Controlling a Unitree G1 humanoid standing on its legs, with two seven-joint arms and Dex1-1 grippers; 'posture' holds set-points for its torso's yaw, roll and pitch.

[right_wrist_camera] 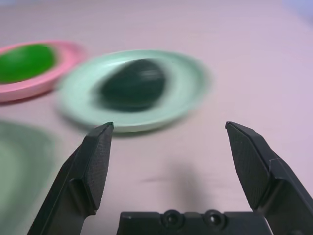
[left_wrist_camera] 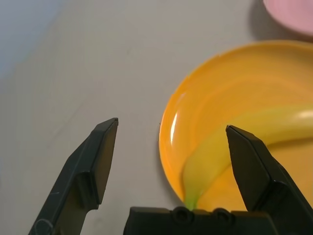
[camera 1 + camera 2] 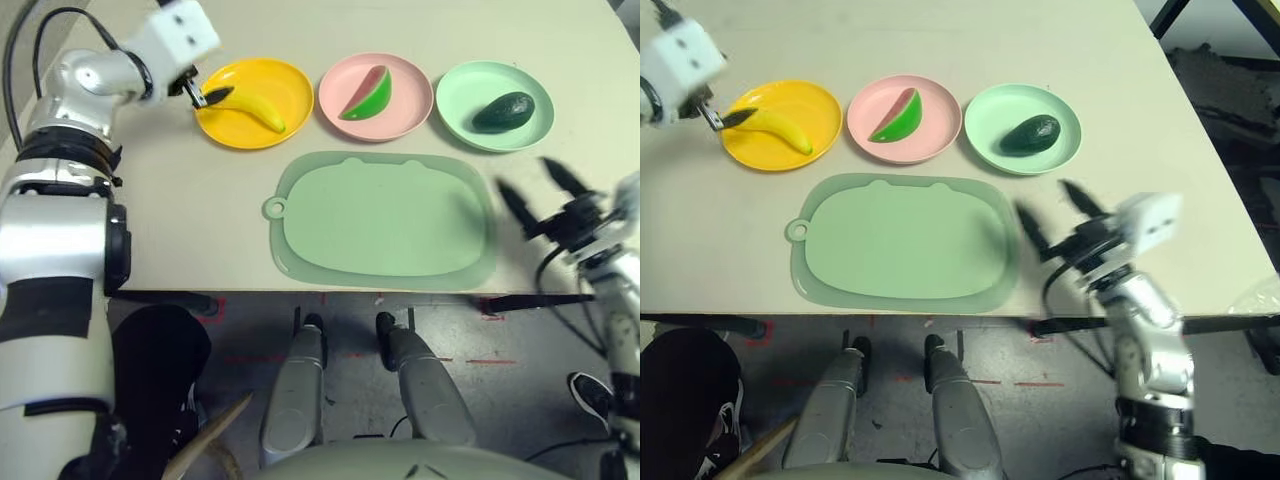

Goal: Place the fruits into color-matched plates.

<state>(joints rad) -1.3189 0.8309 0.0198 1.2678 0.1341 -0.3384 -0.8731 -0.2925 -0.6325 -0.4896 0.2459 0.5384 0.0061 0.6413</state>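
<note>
The yellow banana lies in the yellow-orange plate at the back left. My left gripper hangs open at the banana's stem end, and the stem tip sits low between its fingers. The watermelon wedge rests in the pink plate. The dark avocado lies in the mint green plate. My right gripper is open and holds nothing. It hovers near the table's front right, short of the green plate and pointing at the avocado.
A large pale green cutting board lies in the middle, in front of the three plates. The table's front edge runs just in front of its near side. Bare tabletop lies to the left of the board.
</note>
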